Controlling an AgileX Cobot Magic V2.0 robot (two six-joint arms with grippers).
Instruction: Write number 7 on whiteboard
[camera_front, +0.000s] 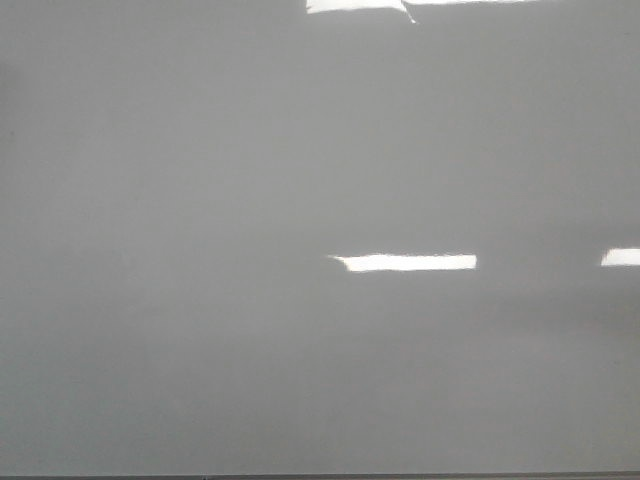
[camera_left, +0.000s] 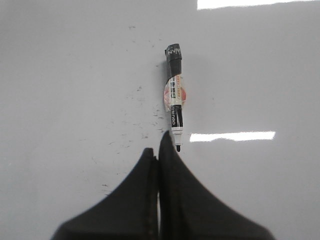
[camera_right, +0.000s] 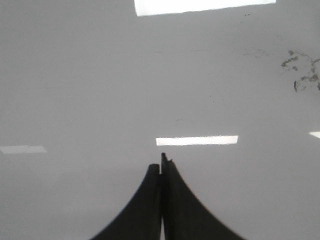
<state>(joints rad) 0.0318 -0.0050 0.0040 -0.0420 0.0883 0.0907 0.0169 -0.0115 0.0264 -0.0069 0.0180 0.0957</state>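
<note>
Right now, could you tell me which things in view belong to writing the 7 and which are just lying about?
For the job:
- whiteboard, no 7 drawn yet
- marker, uncapped, lying on the board
- left gripper, shut, next to the marker tip

Just there:
- old ink smudges
- right gripper, shut, holding nothing

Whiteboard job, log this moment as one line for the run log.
whiteboard: no 7 drawn | marker: uncapped, lying on board, ungripped | left gripper: shut, empty, near marker tip | right gripper: shut, empty

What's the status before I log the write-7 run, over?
Left gripper shut, empty; right gripper shut, empty. Marker lying uncapped on whiteboard, ahead of left gripper. No 7 drawn. Nothing obstructing.
</note>
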